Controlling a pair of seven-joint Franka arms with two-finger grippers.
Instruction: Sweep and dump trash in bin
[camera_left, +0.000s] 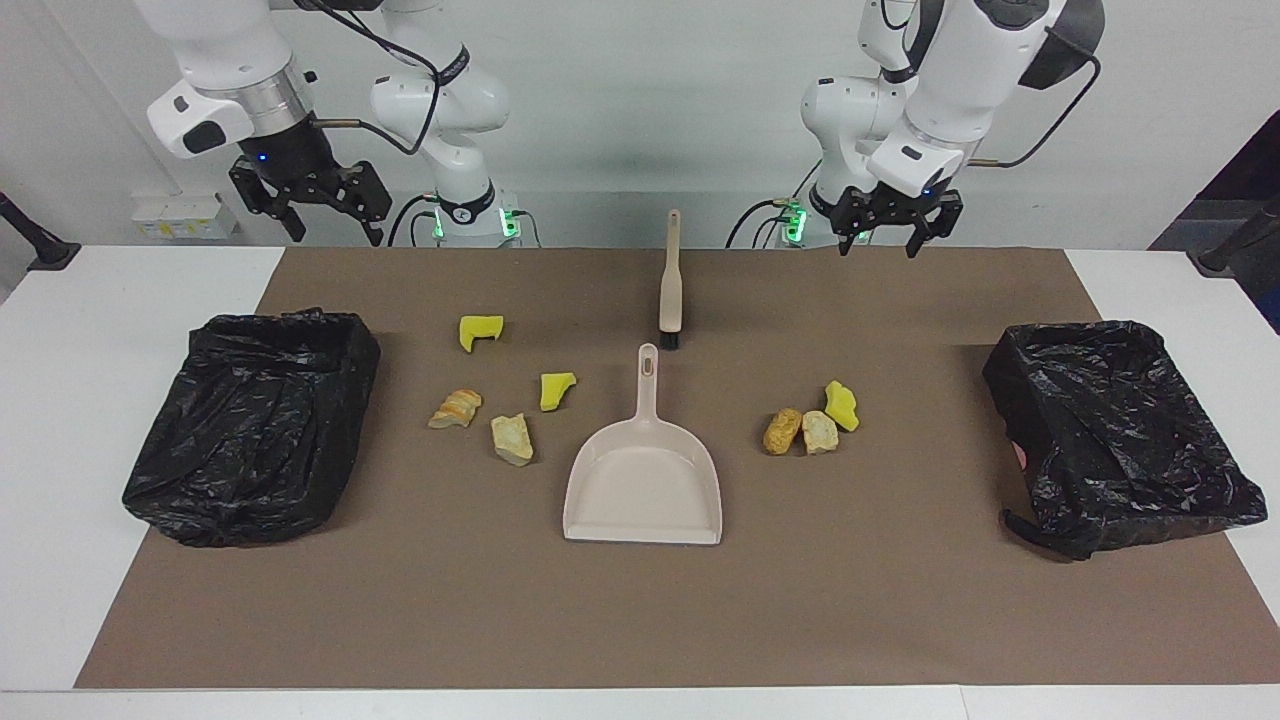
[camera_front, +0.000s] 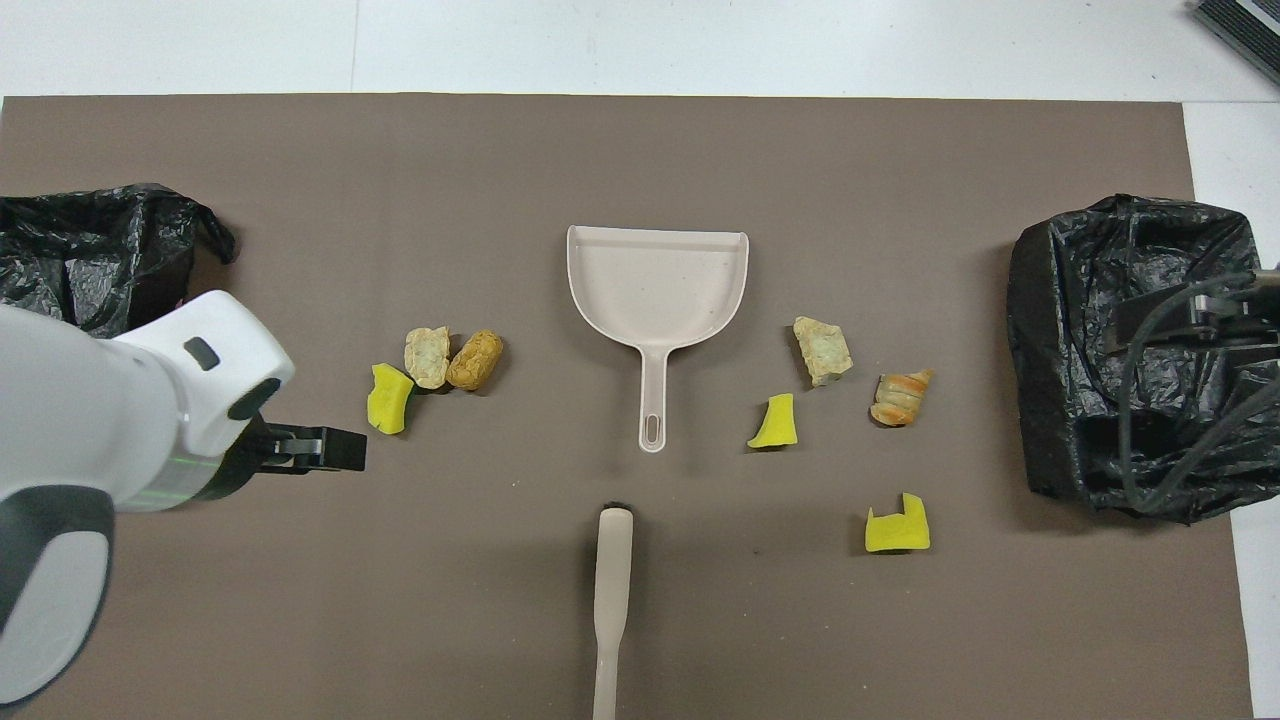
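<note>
Several small trash chunks lie on the brown mat (camera_left: 640, 620). Three cluster toward the left arm's end: a yellow wedge (camera_left: 841, 405), a tan lump (camera_left: 819, 432) and an orange lump (camera_left: 783, 430). Others lie toward the right arm's end, among them yellow wedges (camera_left: 480, 330) (camera_left: 557, 390) and a bread lump (camera_left: 456, 408). A black-bagged bin (camera_left: 255, 420) sits at the right arm's end, another bin (camera_left: 1120, 430) at the left arm's end. My left gripper (camera_left: 880, 238) hangs open and empty over the mat, between brush and bin. My right gripper (camera_left: 337, 232) waits open, raised above its bin.
A beige dustpan (camera_left: 645, 485) lies mid-mat, its handle pointing toward the robots. The beige brush (camera_left: 671, 285) lies in line with it, nearer to the robots, bristles toward the pan's handle. White table (camera_left: 60, 400) borders the mat.
</note>
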